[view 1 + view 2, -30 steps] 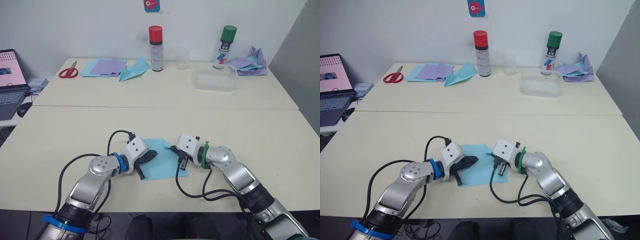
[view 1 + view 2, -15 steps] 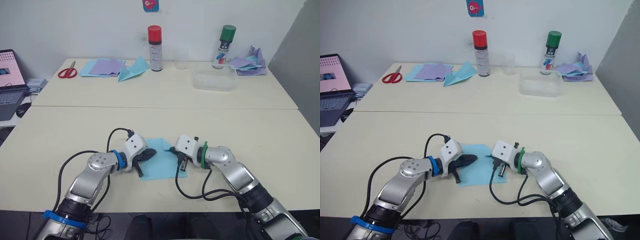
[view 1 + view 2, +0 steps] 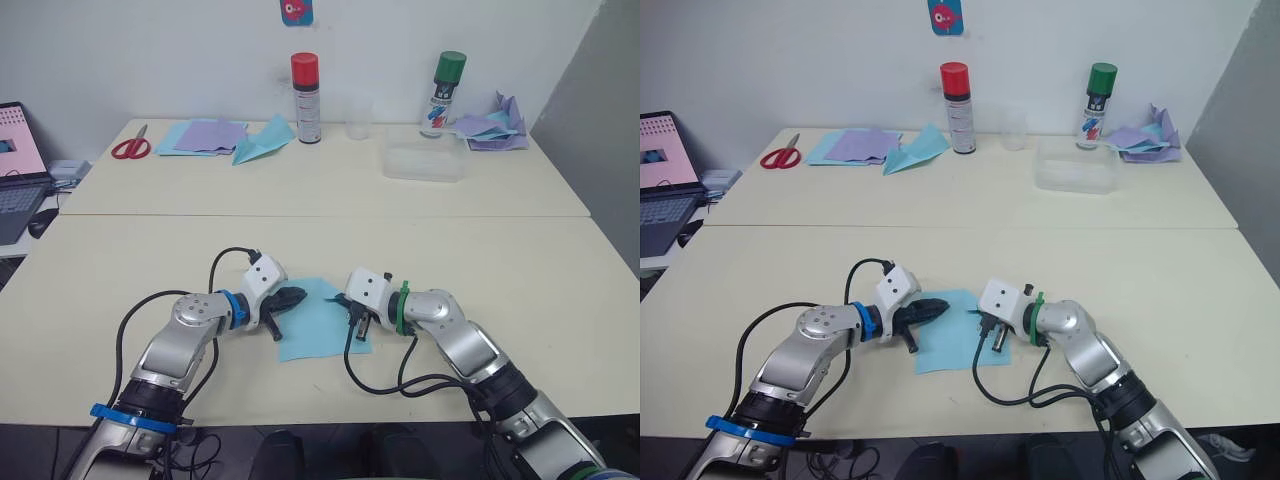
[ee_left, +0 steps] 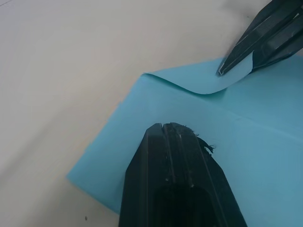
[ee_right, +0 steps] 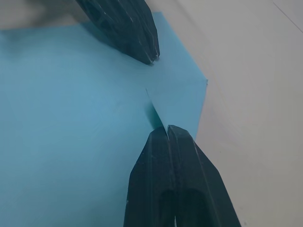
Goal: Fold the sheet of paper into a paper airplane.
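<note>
The sheet of paper (image 3: 316, 326) lies flat near the table's front edge, sky-blue, with one far corner curled up and back over it. My right gripper (image 3: 343, 300) is shut on that raised corner flap (image 5: 177, 101). The left wrist view shows paper pinched between the right gripper's fingers (image 4: 236, 54). My left gripper (image 3: 299, 296) is shut with nothing in it. Its tip (image 4: 166, 126) rests on the sheet near the far left edge, a short way from the right gripper. No folded paper airplane is formed from this sheet.
On the far table stand a red-capped can (image 3: 305, 84), a green-capped can (image 3: 447, 80), a clear cup (image 3: 360, 118) and a clear tub (image 3: 424, 162). Red scissors (image 3: 130, 148), lilac sheets (image 3: 212, 134) and a teal dart (image 3: 262, 143) lie far left. Crumpled papers (image 3: 492, 128) sit far right.
The head views have shifted a little. My left gripper has slid slightly toward the sheet's far edge; the right gripper still pinches the curled corner.
</note>
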